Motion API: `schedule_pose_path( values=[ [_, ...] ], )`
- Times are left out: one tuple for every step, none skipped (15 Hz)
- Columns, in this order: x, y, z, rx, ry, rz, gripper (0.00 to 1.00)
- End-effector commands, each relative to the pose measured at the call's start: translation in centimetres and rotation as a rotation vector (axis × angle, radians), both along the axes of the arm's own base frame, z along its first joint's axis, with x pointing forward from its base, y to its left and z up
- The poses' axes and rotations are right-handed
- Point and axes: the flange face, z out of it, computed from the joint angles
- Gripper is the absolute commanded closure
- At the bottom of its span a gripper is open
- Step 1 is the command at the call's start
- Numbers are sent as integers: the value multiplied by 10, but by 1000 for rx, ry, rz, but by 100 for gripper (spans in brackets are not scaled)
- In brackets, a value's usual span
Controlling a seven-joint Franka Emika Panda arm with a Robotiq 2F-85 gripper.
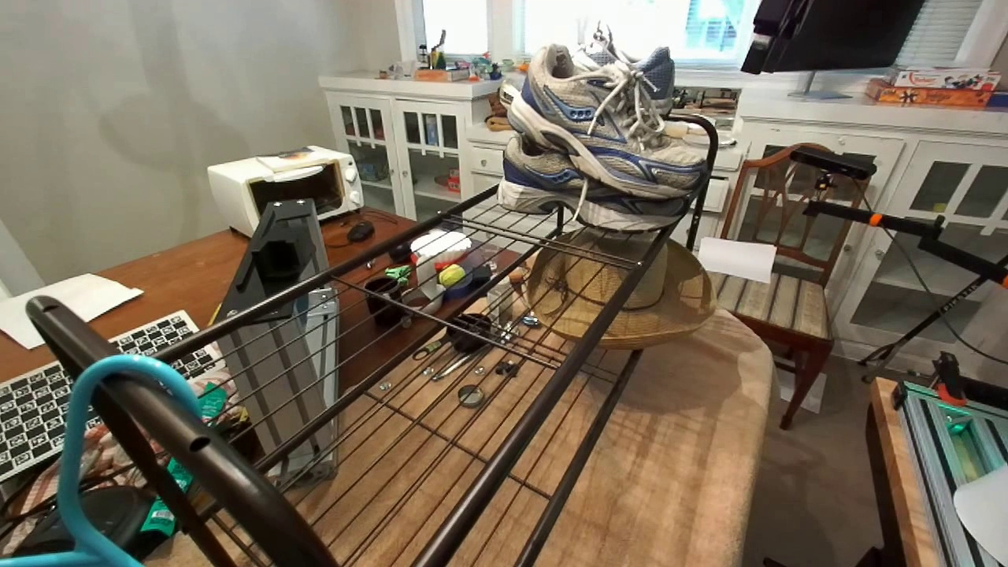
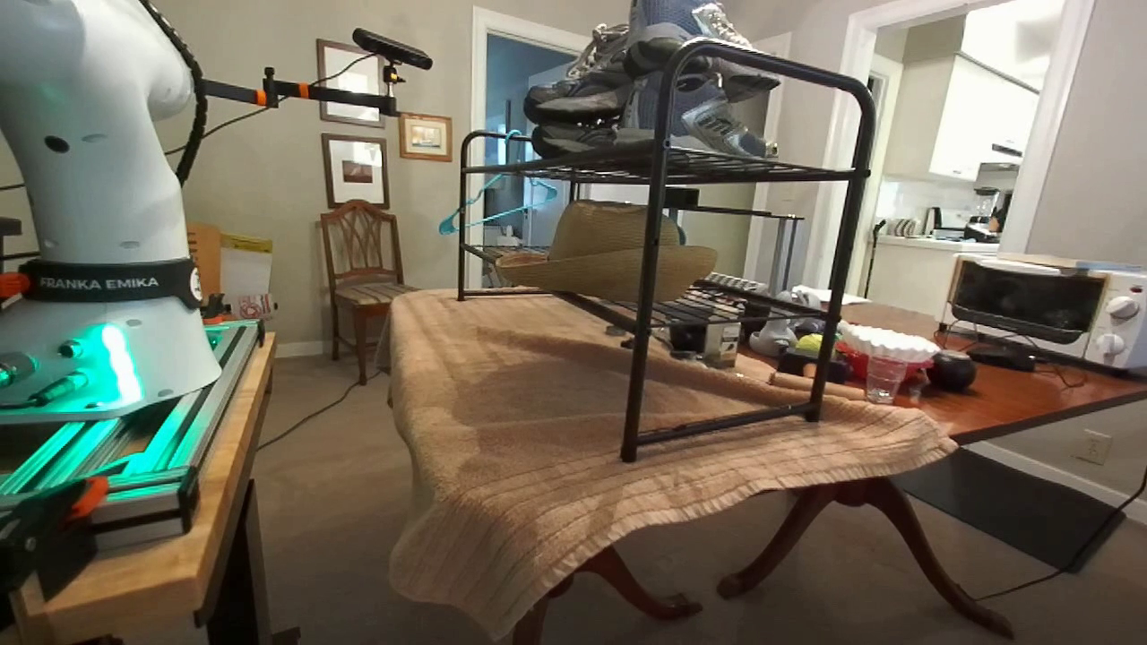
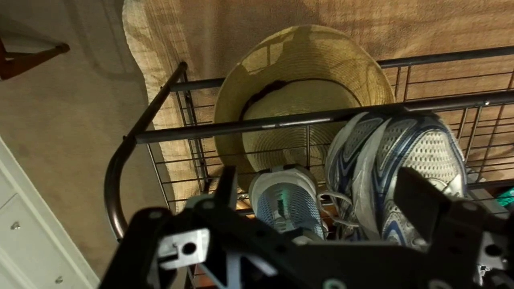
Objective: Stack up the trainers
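Several trainers sit stacked on the top shelf of a dark metal rack (image 1: 543, 404). An upper grey-white trainer (image 1: 583, 114) lies on a lower one (image 1: 539, 175) in an exterior view. A blue-grey trainer (image 1: 660, 72) shows behind them. In an exterior view, an upper blue-grey trainer (image 2: 685, 22) rests on a lower one (image 2: 703, 112), beside the grey-white pair. In the wrist view, my gripper (image 3: 320, 172) is open, fingers wide apart. The blue-grey trainer (image 3: 281, 200) and the grey-white trainers (image 3: 433, 150) show between and behind the fingers. I cannot tell whether anything touches. One exterior view lacks the gripper.
A straw hat (image 3: 297, 96) sits on the rack's lower shelf, under the trainers. The rack's curved end bar (image 3: 114, 176) rises near the trainers. A blue hanger (image 1: 75, 441) hangs at the far end. A toaster oven (image 1: 283, 189) and small items stand on the table.
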Motion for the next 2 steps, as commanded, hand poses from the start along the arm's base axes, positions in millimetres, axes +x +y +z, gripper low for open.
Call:
schedule_pose_path(
  values=[
    [0,0,1,0,1,0,0],
    [0,0,1,0,0,0,0]
  ],
)
